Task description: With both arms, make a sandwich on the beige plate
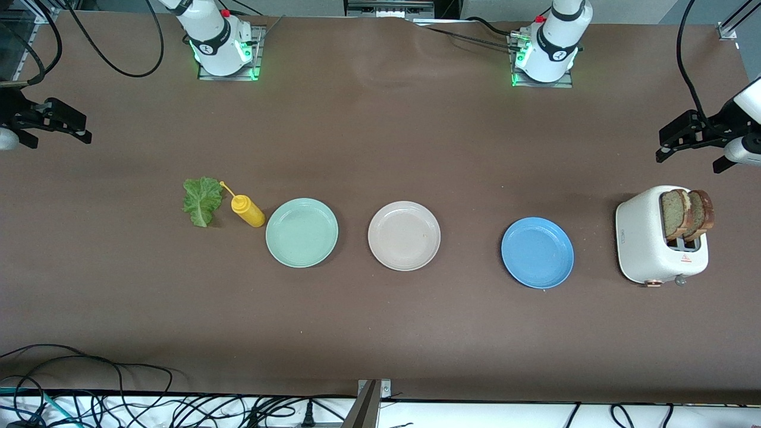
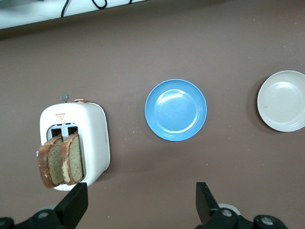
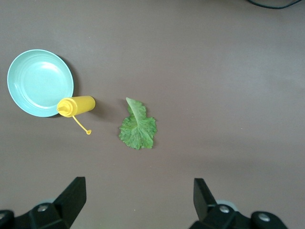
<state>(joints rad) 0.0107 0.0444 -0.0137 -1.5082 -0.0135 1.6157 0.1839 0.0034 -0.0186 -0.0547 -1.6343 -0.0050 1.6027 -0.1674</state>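
beige plate [image 1: 404, 235] bare, both claws open

Front high, facing bases; wrists downward, each sharing plates.

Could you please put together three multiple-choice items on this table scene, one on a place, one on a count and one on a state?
1. Where are the bread slices?
A. on the beige plate
B. in the toaster
C. beside the lettuce leaf

2. How many plates lie on the table?
A. two
B. three
C. four

3. How does the left gripper stand?
A. open and holding nothing
B. shut on a bread slice
C. shut on the mustard bottle

Answers:
1 B: both slices stand in the slots of the white toaster.
2 B: mint-green plate, beige plate and blue plate.
3 A: the left gripper has its fingers wide apart over bare table.
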